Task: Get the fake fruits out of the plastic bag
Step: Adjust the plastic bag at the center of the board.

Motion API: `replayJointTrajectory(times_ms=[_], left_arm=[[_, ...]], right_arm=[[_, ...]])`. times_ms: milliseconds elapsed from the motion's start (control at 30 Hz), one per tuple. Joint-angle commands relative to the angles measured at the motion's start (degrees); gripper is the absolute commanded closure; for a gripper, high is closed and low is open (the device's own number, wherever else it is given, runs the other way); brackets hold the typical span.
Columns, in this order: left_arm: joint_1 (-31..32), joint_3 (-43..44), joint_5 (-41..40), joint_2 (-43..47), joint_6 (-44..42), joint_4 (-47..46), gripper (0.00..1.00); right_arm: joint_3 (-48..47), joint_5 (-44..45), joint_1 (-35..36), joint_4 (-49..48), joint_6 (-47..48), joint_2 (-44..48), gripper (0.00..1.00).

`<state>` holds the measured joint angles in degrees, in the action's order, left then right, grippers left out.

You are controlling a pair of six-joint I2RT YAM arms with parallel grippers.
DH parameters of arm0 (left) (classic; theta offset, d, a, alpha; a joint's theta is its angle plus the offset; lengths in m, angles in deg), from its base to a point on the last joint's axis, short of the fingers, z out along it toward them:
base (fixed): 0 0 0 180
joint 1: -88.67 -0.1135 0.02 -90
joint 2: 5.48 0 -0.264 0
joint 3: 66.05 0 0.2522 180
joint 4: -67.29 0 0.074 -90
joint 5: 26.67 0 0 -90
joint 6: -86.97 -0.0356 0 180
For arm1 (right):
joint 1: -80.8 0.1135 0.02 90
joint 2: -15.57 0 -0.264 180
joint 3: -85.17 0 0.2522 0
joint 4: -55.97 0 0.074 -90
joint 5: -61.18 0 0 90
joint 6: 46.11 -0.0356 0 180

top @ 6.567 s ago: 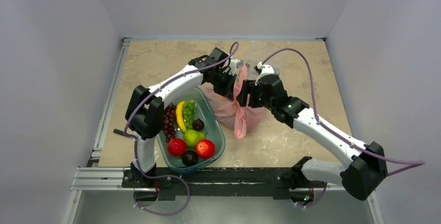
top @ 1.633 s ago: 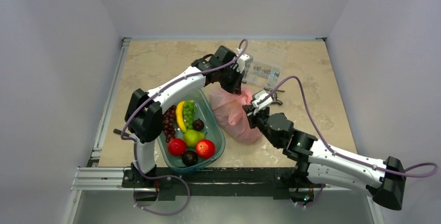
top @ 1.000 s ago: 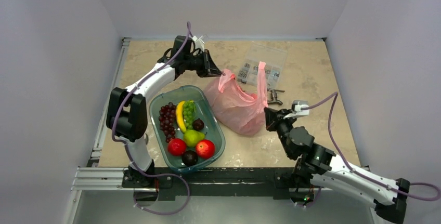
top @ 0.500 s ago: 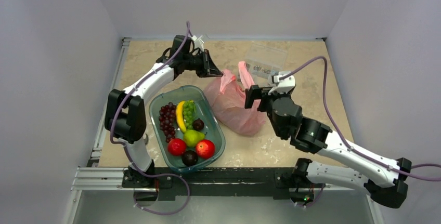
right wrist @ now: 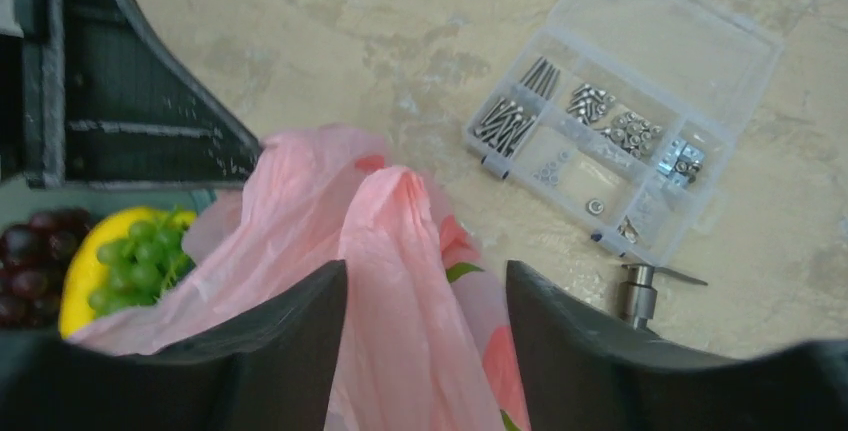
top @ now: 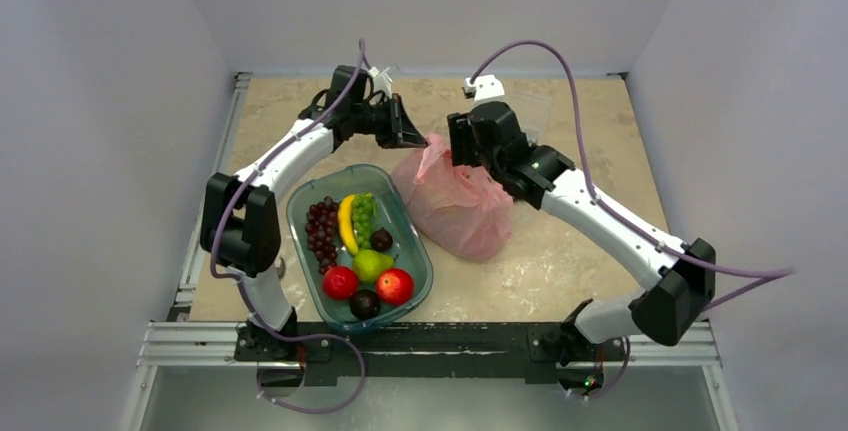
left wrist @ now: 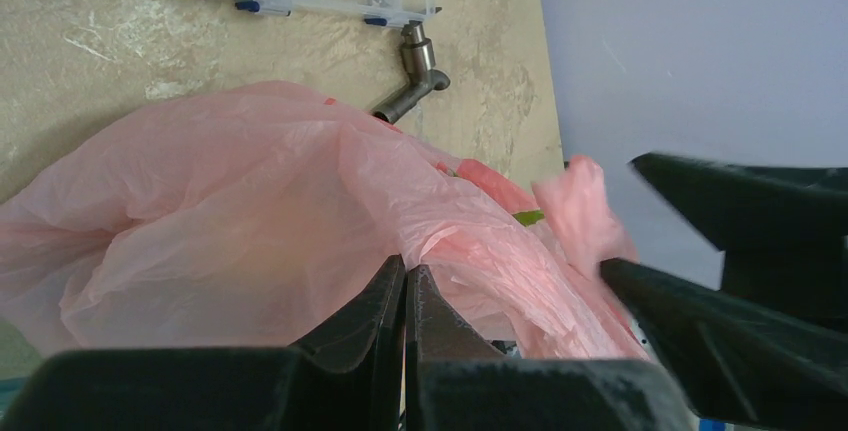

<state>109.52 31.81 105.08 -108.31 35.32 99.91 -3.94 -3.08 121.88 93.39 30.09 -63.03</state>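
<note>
Item: plastic bag (top: 455,209) — pink, slumped mid-surface, just right of the tray (top: 428,269); fake fruits (right wrist: 455,239) inside, only red-green hints showing. Left fingers (left wrist: 405,291) clenched on its far-left rim; right fingers (right wrist: 300,321) spread, straddling 1 handle loop. Advice: pinch the loop, pull apart gently — widen the mouth without tearing.

The plastic bag (top: 458,213) lies mid-table, just right of the tub (top: 412,226), which sits before my left base. In the tub, grapes (top: 322,231), a banana (top: 346,223) and a second bunch of grapes (top: 364,216) fill the far half. A pear (top: 371,264), two apples (top: 341,282) and plums (top: 365,303) fill the near half. Behind the bag, toward the far edge, lies the parts box (right wrist: 625,141), with a metal fitting (right wrist: 635,296) just before it. My left gripper (left wrist: 405,286) is at the bag's far-left corner. My right gripper (right wrist: 425,281) hangs over its far end, and a bag handle (right wrist: 400,211) stands between the fingers.
</note>
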Motion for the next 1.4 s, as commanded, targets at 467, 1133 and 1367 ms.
replayJointTrajectory(times_ms=[467,1133,1367], left_arm=[[1.2,-5.1,-6.2,20.1,-15.5,-11.2,0.23],[25.2,-20.2,-24.2,29.4,-48.0,-21.0,0.16],[27.7,-17.9,-25.3,25.4,-45.9,-18.9,0.08]], right_arm=[[8.7,-4.1,0.0,-9.4,-1.3,10.8,1.00],[10.8,-5.4,0.0,-11.0,-1.8,13.0,1.00],[12.0,-6.1,-0.1,-11.6,-2.5,13.5,1.00]])
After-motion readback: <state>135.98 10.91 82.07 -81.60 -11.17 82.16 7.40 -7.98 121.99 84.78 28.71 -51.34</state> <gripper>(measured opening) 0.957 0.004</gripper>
